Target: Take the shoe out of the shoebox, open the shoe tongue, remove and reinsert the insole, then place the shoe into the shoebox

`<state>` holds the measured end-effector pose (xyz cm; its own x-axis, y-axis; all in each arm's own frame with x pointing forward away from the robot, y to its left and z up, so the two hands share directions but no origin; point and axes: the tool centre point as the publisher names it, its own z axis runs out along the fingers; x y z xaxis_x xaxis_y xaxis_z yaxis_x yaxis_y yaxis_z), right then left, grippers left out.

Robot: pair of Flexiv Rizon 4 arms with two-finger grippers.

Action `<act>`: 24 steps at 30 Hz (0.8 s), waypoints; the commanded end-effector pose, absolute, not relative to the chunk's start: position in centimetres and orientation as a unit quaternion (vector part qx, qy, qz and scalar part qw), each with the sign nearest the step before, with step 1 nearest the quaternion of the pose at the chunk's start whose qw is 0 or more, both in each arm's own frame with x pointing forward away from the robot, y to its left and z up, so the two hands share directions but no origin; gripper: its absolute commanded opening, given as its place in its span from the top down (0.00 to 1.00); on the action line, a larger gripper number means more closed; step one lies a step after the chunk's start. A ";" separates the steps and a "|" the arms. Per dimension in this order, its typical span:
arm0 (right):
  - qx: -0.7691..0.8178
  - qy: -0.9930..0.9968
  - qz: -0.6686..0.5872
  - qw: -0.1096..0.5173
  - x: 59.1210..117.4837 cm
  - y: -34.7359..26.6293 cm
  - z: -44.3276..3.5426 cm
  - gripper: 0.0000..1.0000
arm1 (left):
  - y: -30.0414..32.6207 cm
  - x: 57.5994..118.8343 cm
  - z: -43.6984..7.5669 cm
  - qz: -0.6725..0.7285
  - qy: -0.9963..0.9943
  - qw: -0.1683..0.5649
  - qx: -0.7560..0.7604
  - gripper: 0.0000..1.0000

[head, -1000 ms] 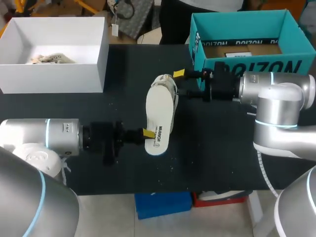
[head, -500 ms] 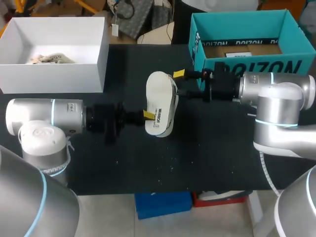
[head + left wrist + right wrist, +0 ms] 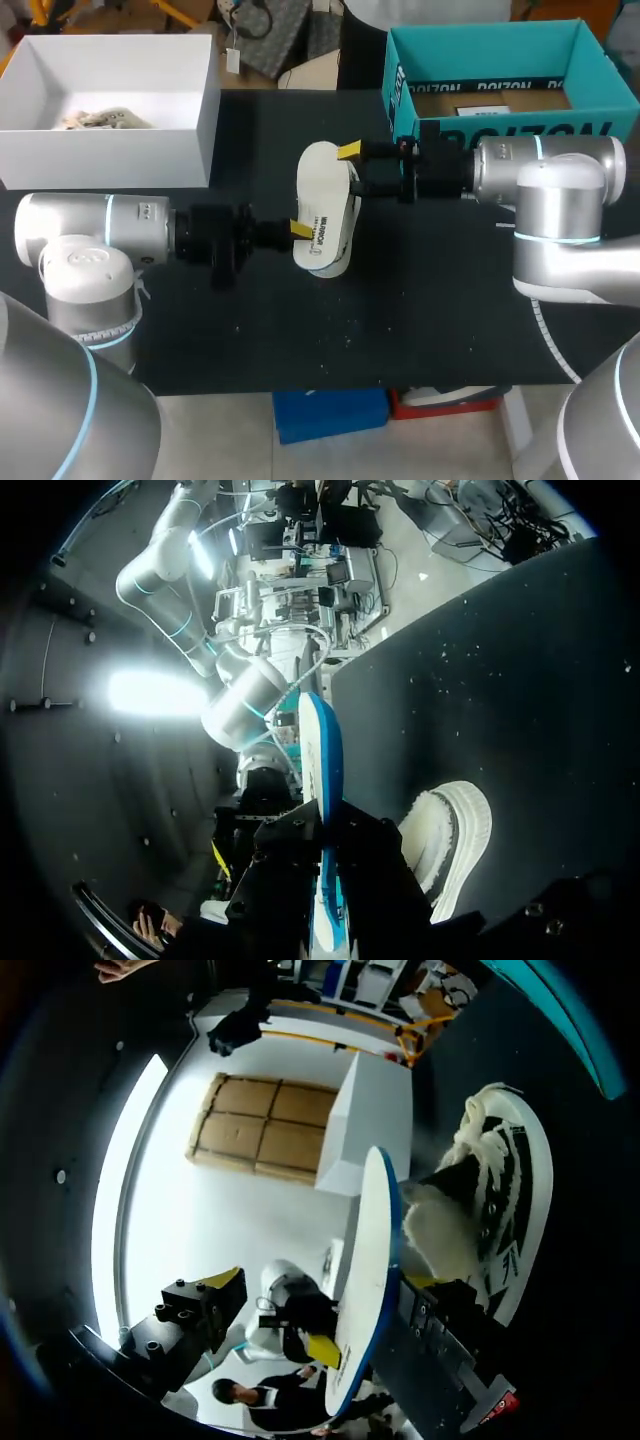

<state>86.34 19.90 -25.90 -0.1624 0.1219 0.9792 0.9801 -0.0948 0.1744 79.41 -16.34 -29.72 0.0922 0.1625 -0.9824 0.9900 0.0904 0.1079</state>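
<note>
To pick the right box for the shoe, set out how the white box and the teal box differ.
The white box is plain-walled; the teal box carries print. The white box holds a pale crumpled wad; the teal box shows a brown floor. Both are open-topped.

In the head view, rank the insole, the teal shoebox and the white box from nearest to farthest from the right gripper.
1. Insole, at the fingertips of the right gripper.
2. Teal shoebox, just behind it, right side.
3. White box, far left corner.
</note>
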 end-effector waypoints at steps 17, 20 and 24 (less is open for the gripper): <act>-0.514 -0.542 -0.498 0.441 85.1 22.5 -27.7 0.51 | -16.4 79.3 -29.7 -0.405 0.537 0.509 0.537 1.00; -0.515 -0.541 -0.496 0.443 85.0 22.5 -27.9 0.53 | -16.4 79.3 -29.7 -0.405 0.537 0.509 0.537 1.00; -0.514 -0.539 -0.495 0.447 85.0 22.7 -28.3 0.54 | -16.4 79.3 -29.7 -0.405 0.537 0.509 0.537 1.00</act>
